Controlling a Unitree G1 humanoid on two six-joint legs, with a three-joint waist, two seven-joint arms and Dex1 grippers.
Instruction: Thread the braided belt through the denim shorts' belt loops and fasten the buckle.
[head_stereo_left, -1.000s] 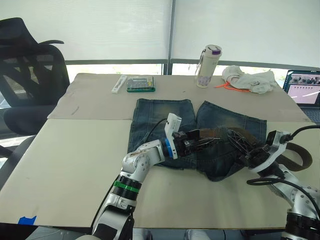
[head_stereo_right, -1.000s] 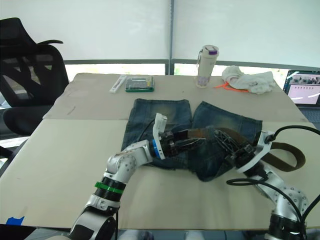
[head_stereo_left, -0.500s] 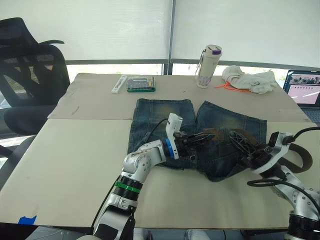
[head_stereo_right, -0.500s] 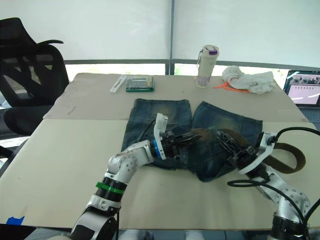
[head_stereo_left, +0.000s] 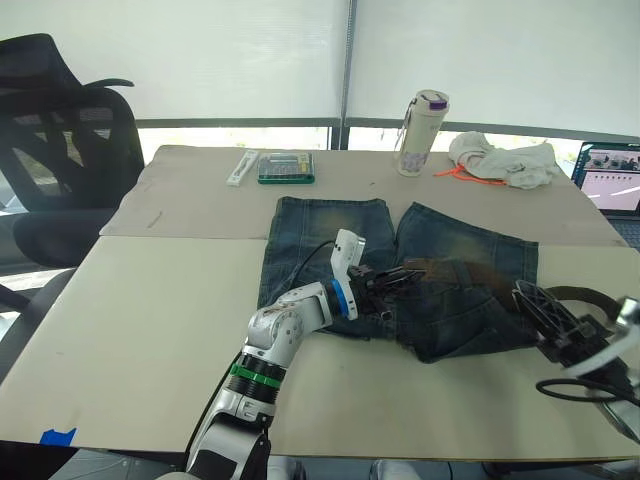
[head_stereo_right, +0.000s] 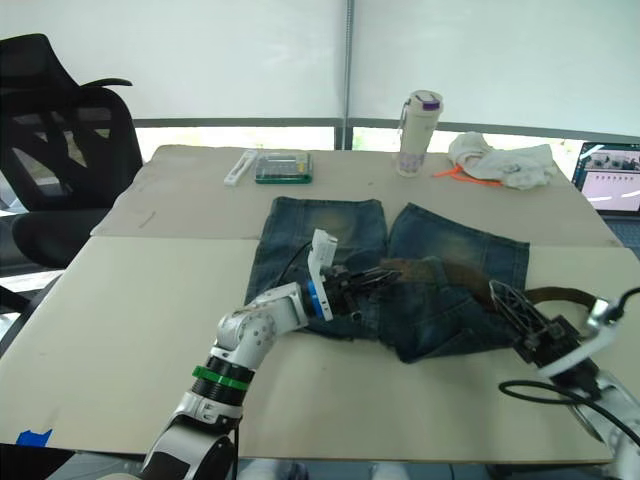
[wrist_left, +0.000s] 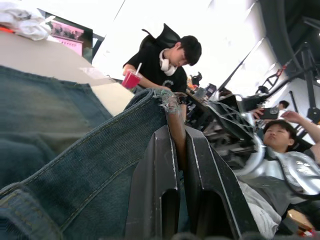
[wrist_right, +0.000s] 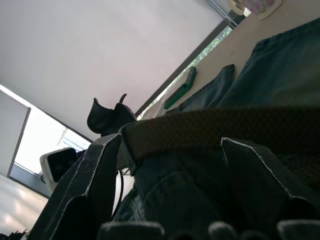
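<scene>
The denim shorts (head_stereo_left: 330, 235) lie flat mid-table, waistband toward me. The braided belt (head_stereo_left: 452, 270), a dark brown strap, runs along the waistband and trails off to the right (head_stereo_right: 565, 295). My left gripper (head_stereo_left: 395, 281) is at the waistband's middle, shut on the belt's end beside a raised fold of denim (wrist_left: 125, 150); the brown strip sits pinched between its fingers (wrist_left: 162, 165). My right gripper (head_stereo_left: 525, 298) hovers right of the shorts, open. In the right wrist view the belt (wrist_right: 210, 127) crosses the gap between the spread fingers (wrist_right: 100, 170). The buckle is hidden, and I cannot make out the belt loops.
At the table's far side stand a white bottle (head_stereo_left: 420, 133), a crumpled white cloth (head_stereo_left: 500, 160), a green box (head_stereo_left: 285, 167) and a white bar (head_stereo_left: 240, 168). A laptop (head_stereo_left: 612, 175) sits far right, a black office chair (head_stereo_left: 60, 140) far left. People (wrist_left: 165, 62) sit beyond.
My left gripper closed on the belt at the waistband. My right gripper let go of the belt, opened, and drew back to the right, away from the shorts.
</scene>
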